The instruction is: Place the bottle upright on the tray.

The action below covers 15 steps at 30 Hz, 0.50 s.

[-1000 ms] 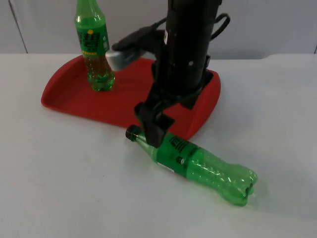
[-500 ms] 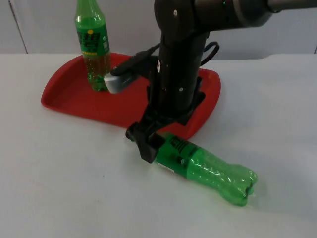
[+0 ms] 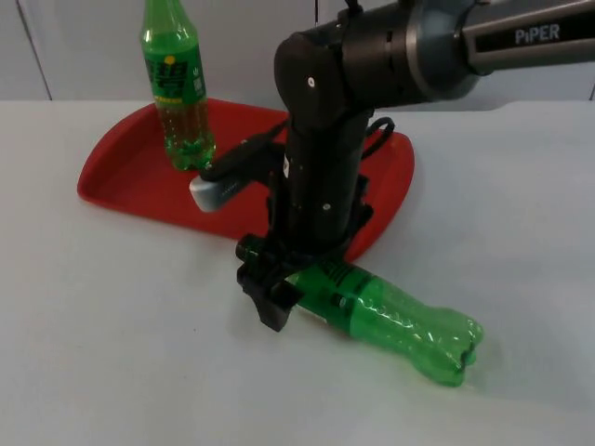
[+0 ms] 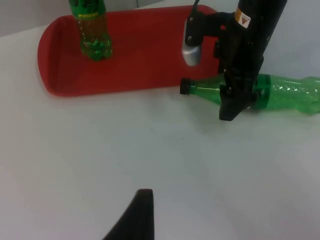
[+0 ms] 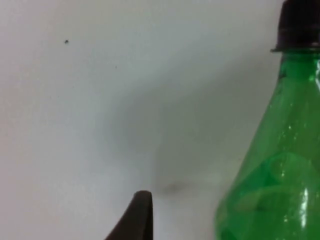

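— So, nearest the camera, what lies on the white table point(image 3: 112, 325)?

— An empty green bottle point(image 3: 372, 309) on its side, black cap point(image 3: 247, 249) toward the tray, base pointing away from it. It rests just in front of the tray's near rim, not on it.

— And the right gripper point(image 3: 272, 295)?

— Down at the bottle's neck and shoulder. One black finger point(image 3: 270, 307) reaches the table on the near side of the neck; whether the fingers grip the bottle I cannot tell. The right wrist view has the neck and cap beside a fingertip point(image 5: 137, 215).

— The left gripper?

— Waiting well back from the bottle; a fingertip point(image 4: 137, 217) over bare table, its opening hidden.

— Farther back?

— The red tray point(image 3: 121, 177), with a second green bottle point(image 3: 175, 88) upright near its far left corner.
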{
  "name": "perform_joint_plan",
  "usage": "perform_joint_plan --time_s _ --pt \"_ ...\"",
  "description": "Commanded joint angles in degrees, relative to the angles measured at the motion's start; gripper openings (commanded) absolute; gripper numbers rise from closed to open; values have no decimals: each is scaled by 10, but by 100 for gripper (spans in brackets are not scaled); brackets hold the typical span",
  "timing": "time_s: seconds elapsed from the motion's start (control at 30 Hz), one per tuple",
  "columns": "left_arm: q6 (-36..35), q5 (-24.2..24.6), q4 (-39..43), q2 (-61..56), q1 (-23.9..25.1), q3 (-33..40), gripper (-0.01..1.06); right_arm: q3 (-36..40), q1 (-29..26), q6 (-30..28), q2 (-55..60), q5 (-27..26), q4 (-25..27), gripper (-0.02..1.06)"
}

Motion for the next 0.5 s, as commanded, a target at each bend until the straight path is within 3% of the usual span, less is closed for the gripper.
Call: perform_joint_plan --time_s 0.0,0.13,0.27,0.3,0.4,0.47 --pt "1 -5 -5 -3 -1 3 105 1 4 2 2 -2 -4 91" --pt "1 -5 -5 -3 -1 3 105 1 4 2 2 3 -4 79" --pt "1 -5 -5 -3 -1 3 105 1 4 2 2 20 -4 43" --pt "1 -5 -5 -3 -1 3 105 1 4 2 2 20 -4 43" --pt "1 -5 -5 -3 -1 3 105 1 4 -10 -10 25 -4 6" --pt "1 -5 -5 -3 -1 3 105 1 4 -10 -21 24 -4 0"
